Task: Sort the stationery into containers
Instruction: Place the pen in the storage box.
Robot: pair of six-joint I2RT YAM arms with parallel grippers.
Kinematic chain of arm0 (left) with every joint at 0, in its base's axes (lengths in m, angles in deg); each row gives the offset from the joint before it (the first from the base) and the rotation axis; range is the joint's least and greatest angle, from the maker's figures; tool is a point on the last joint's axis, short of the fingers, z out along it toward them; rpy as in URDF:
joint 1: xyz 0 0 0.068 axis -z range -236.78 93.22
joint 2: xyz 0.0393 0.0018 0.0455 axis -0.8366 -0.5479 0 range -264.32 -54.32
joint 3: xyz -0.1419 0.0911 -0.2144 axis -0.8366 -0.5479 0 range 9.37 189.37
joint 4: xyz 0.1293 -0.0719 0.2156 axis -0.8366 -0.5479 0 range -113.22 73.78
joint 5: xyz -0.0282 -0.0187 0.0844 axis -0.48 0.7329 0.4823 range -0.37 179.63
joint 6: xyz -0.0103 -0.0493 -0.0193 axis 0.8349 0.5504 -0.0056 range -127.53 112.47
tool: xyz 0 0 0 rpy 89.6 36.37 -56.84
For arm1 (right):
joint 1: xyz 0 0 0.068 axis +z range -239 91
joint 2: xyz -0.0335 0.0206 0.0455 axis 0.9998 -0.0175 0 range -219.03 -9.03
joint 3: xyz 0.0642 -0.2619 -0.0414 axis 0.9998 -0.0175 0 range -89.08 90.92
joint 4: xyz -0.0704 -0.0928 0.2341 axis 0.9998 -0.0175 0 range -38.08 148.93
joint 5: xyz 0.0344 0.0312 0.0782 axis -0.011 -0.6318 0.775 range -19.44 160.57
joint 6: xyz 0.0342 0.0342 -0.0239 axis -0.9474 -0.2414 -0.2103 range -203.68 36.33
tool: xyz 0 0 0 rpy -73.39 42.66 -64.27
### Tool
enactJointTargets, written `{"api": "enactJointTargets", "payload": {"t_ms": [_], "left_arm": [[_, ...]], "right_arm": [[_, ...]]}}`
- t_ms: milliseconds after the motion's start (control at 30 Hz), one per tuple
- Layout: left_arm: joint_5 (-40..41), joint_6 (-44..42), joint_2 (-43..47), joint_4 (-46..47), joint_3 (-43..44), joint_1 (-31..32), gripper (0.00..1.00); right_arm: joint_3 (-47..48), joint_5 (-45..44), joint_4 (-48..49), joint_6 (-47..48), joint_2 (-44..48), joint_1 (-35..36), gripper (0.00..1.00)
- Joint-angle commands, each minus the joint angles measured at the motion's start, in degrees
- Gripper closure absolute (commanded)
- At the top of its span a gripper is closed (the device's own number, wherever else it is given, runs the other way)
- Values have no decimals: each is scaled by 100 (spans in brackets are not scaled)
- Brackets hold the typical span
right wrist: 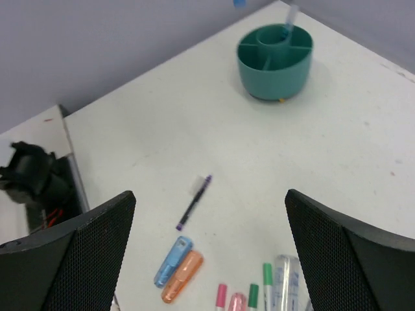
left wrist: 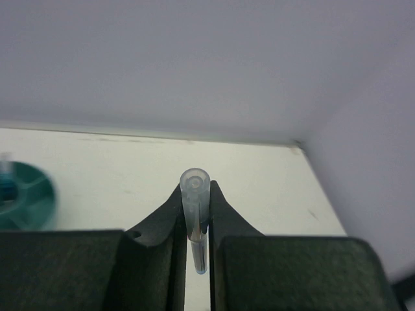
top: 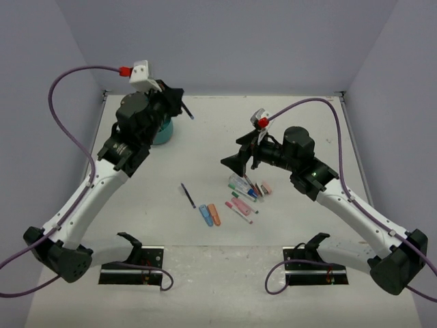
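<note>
My left gripper (top: 176, 102) hangs high over the back left of the table, shut on a thin blue pen (left wrist: 195, 214) whose clear cap pokes out past the fingertips. The round teal tub (top: 164, 133) sits just below it, partly hidden by the arm; in the left wrist view the tub (left wrist: 26, 201) lies off to the left. One pen (right wrist: 288, 19) stands in the tub (right wrist: 275, 59). My right gripper (top: 232, 162) is open and empty above the loose stationery: a dark pen (right wrist: 194, 202), a blue piece (right wrist: 172, 261), an orange piece (right wrist: 182, 276) and several markers (top: 244, 195).
Walls close the table at the back and on both sides. Two black mounts (top: 133, 263) (top: 317, 263) stand at the near edge by the arm bases. Purple cables loop above both arms.
</note>
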Motion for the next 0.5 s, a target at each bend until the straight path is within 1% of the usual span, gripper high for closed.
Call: {"api": "enactJointTargets", "payload": {"t_ms": [0,100,167,300,467], "left_arm": [[2994,-153,-1358,250,667,-1108,100],[2960,-73,-2241,593,1134,-1707,100],[2783,-227,-2661,1118,1315,-2077,100],[2525,-447,-3174,1624,1405,-2260,100],[2318,-327,-3580,1965,1051,-2345,100]], "right_arm": [[-423,-1249,334,-199,465,-3,1],[-753,-1283,545,-426,818,-3,1],[-916,-1068,599,-470,1004,-3,1],[-1044,-954,657,-522,1114,-3,1],[-983,-733,686,-506,979,-3,1]]}}
